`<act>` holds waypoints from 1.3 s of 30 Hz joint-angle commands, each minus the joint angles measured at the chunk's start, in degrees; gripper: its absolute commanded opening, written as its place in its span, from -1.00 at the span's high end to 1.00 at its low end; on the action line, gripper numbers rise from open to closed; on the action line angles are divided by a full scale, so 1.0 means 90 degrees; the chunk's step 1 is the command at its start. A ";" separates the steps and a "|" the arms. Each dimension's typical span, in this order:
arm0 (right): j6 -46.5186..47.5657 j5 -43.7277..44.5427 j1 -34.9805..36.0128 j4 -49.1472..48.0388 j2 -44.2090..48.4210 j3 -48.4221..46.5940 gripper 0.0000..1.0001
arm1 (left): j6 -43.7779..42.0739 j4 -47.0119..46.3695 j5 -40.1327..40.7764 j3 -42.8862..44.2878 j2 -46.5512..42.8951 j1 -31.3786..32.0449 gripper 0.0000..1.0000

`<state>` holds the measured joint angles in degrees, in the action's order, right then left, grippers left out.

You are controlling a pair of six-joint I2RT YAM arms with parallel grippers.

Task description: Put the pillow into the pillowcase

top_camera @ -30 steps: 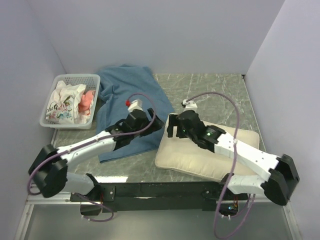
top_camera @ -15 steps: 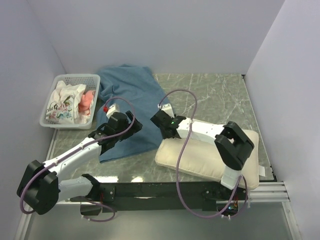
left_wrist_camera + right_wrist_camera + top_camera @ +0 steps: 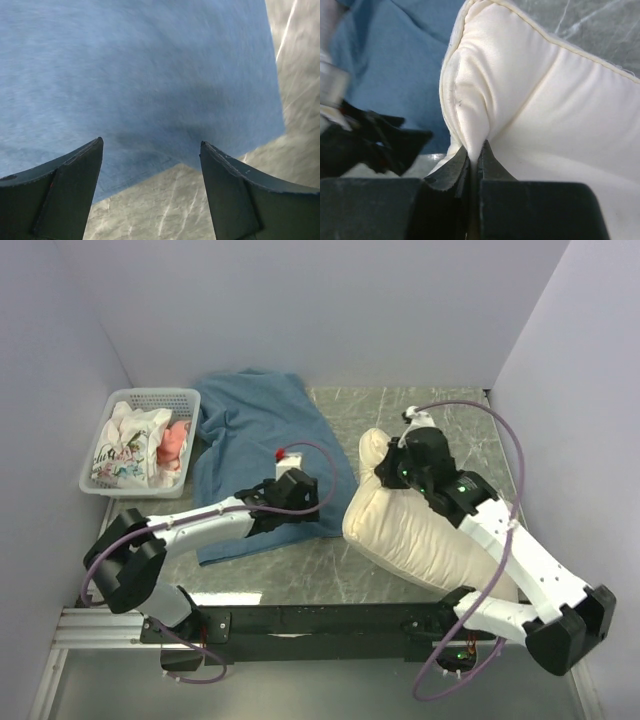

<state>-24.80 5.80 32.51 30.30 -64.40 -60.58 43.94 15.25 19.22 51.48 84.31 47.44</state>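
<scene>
Here, the right fingers are pinched tight on a corner of the cream pillow, that end raised off the counter. The left fingers are spread wide, holding nothing, above the near edge of the blue pillowcase lying flat beside the pillow.

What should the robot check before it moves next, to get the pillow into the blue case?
1. Right gripper shut on pillow: ok, pinching a fold at its edge.
2. One pillow end raised: ok.
3. Left gripper open: ok, above the pillowcase edge.
4. Pillowcase held: not ok.
5. Pillowcase mouth open: cannot tell.
</scene>
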 commanded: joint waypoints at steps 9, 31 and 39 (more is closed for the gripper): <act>-0.0262 -0.1416 -0.1005 -0.0193 0.0964 -0.0076 1.00 | -0.1815 0.0180 0.0246 0.0890 0.1021 0.1076 -0.50; -0.0575 -0.1377 -0.1337 -0.0057 0.1853 0.0324 1.00 | -0.2480 0.0435 0.1429 0.1477 0.2117 0.1897 -0.39; -0.0594 -0.1455 -0.1347 -0.0135 0.1950 0.0461 1.00 | -0.2646 0.0249 0.0852 0.1174 0.1823 0.1897 -0.56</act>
<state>-28.21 -4.91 20.38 33.17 -48.71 -57.21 22.63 19.16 29.15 62.04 101.80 63.64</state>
